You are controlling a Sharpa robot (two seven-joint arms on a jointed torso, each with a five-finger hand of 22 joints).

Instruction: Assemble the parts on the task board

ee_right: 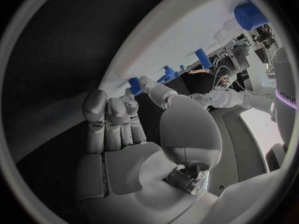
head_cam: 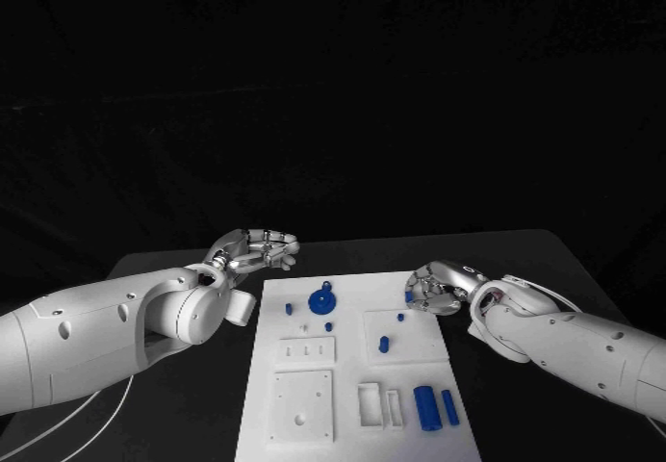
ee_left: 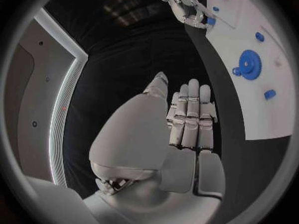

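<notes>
The white task board lies in the middle of the black table. On its far half sits a blue gear, with small blue pegs around it. Two blue cylinders lie near the front right. My left hand hovers just beyond the board's far left corner, its fingers stretched out and holding nothing. My right hand is over the board's far right edge and pinches a small blue part between thumb and fingers. The left wrist view shows the same part, and the right wrist view shows it too.
The board also carries a raised white block with a blue peg, a slotted white plate, a square white plate and white brackets. Bare black table lies on both sides of the board.
</notes>
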